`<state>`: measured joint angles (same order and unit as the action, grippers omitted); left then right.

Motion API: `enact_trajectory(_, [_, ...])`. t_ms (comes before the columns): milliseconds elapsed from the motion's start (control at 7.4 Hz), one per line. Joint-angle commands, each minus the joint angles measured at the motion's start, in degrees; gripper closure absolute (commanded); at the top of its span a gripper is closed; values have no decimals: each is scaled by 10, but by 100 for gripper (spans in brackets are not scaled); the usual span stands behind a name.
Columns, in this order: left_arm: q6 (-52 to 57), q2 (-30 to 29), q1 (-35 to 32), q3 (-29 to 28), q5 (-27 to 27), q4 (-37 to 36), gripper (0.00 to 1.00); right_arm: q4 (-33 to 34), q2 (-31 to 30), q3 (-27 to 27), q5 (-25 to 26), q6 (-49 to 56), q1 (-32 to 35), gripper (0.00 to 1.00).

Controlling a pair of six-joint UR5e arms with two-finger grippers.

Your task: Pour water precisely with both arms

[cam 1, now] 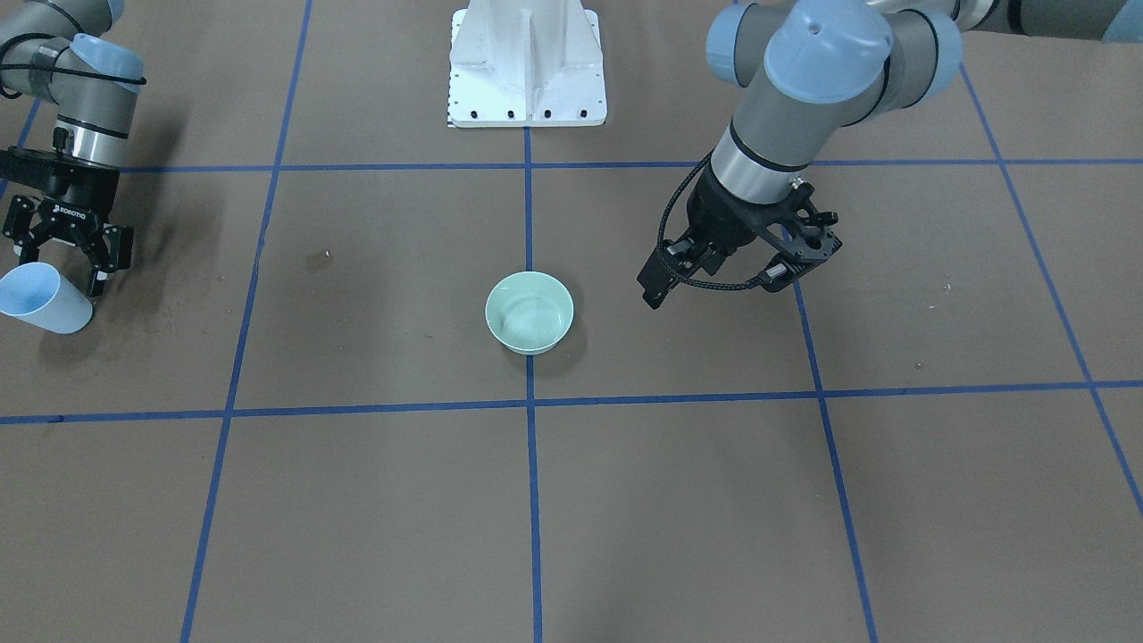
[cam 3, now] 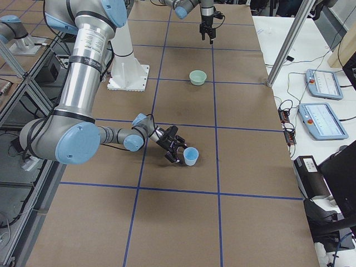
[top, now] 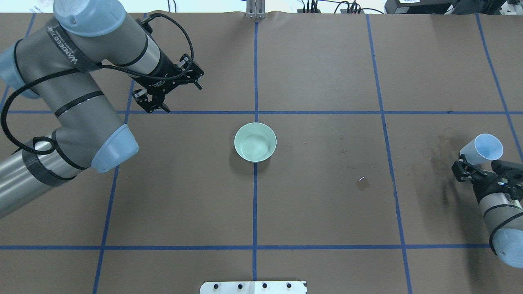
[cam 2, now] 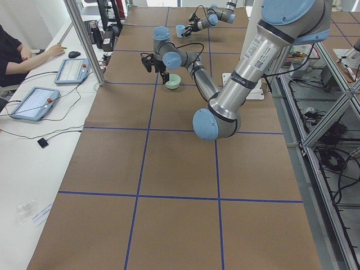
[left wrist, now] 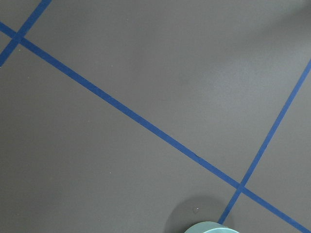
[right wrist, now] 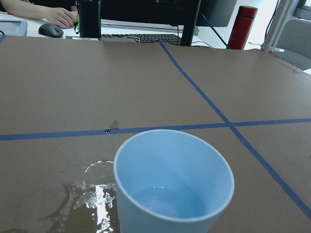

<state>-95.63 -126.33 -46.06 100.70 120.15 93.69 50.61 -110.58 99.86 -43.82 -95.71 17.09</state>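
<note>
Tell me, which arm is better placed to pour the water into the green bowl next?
The right arm. Its tool sits right at the blue cup, which has water in it. The left tool hangs open and empty beside the bowl, far from the cup.

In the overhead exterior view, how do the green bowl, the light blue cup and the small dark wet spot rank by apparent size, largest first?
1. green bowl
2. light blue cup: covers somewhat less area than the bowl, though the two are close
3. dark wet spot: clearly the smallest
</note>
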Motion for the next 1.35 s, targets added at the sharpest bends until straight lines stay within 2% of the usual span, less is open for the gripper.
enact_trajectory(0, [0,0,0,-1,0,0,0,-3,9,-7,-1,25,14,0])
enact_trajectory(945, [0,1,1,-3,0,0,0,-9,12,-16,-6,39,29,0])
enact_trajectory(1215, [0,2,0,-3,0,0,0,-9,34,-26,-6,47,34,0])
